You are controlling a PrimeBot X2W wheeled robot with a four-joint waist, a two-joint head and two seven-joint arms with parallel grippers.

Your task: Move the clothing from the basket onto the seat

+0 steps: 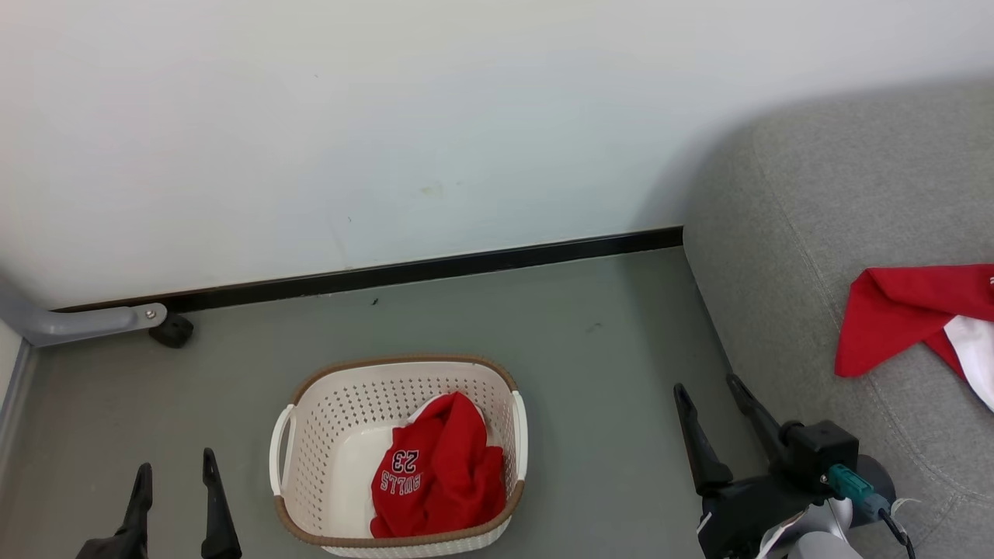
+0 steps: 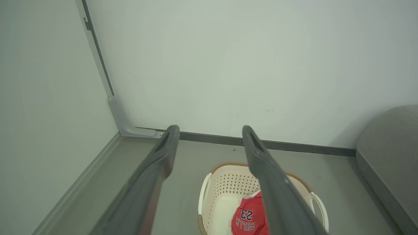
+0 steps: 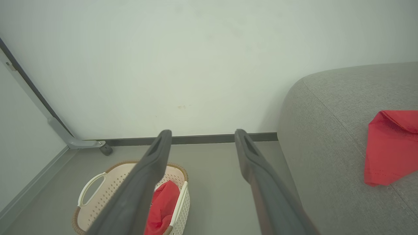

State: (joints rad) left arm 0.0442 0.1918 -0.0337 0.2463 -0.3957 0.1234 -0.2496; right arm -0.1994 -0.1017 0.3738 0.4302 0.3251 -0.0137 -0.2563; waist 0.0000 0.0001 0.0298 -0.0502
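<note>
One red garment [image 1: 893,314] lies on the sofa [image 1: 808,202], near its front edge, so half the job looks done. The other, the jersey [image 1: 443,473] printed "BULLS 23", sits bunched in the basket [image 1: 342,400]. It is heaped toward the right wall, with the bare bottom showing to its left. The basket stands on the floor [image 1: 590,341], near the sofa but apart from it, which makes for a short carry.

Both claws are released and hold nothing. The left claw [image 1: 176,464] hangs to the left of the basket, fingers spread and pointing toward the wall [image 1: 388,116]. The right claw [image 1: 707,387] hovers between basket and sofa, equally spread. Wide-open fingers suit a grab at soft cloth, since they can go down around a fold. The right claw stands on the sofa side, so it seems the better placed for the carry. The basket's perforated wall, close beside the cloth, could catch a finger on the way in.
</note>
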